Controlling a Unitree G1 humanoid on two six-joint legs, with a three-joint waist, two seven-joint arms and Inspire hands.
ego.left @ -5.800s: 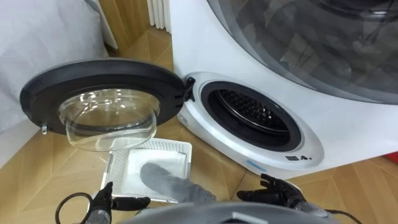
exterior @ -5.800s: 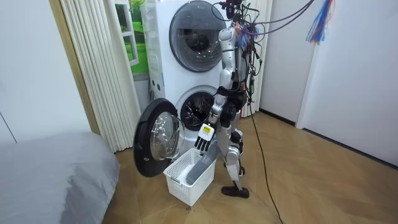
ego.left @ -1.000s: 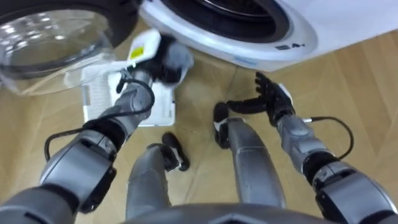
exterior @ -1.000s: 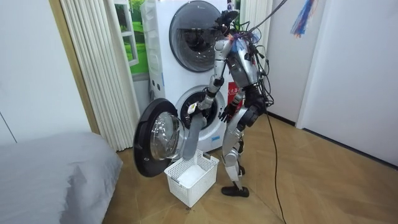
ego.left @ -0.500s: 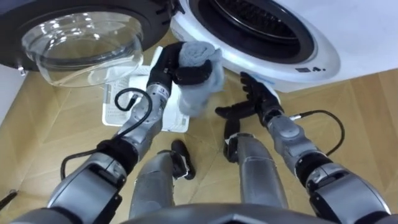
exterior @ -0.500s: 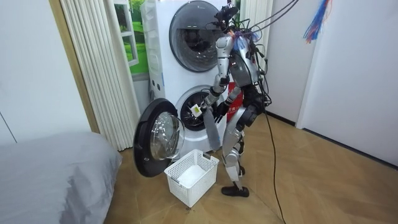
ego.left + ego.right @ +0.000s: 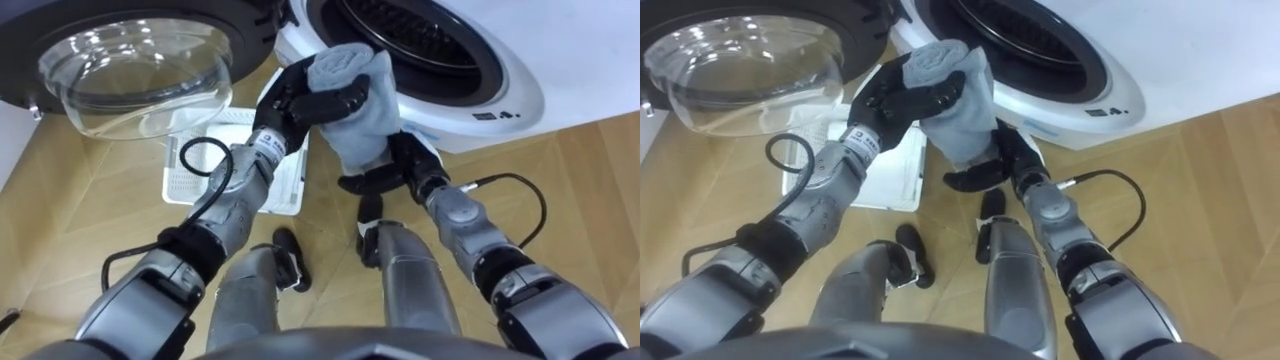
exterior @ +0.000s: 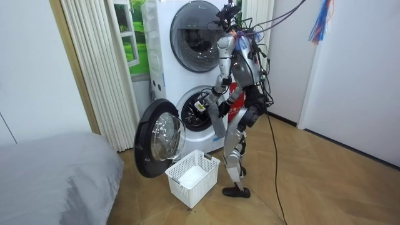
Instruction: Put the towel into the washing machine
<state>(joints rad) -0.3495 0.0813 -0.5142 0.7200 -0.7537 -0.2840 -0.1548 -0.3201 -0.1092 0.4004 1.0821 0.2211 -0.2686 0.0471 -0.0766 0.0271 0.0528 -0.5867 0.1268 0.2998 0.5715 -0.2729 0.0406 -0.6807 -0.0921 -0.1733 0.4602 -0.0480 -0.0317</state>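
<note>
before the open washing machine [image 7: 560, 60]: grey towel [image 7: 357, 122], clenched in left robot hand [image 7: 300, 100]; right robot hand [image 7: 410, 165] released, just beneath it.

- My two head cameras sit side by side and look steeply down from close in. The left hand [image 7: 292, 100], fingers curled round the towel [image 7: 352, 85], sits mid-frame, with the washing machine [image 7: 560, 60] mouth just beyond those fingers.
- Both eyes share the open door [image 7: 130, 70] left of the fingers and the basket [image 7: 185, 178] below them.
- My room camera stands a few metres off, facing the machine's front, and shares that door, basket and hand.
</note>
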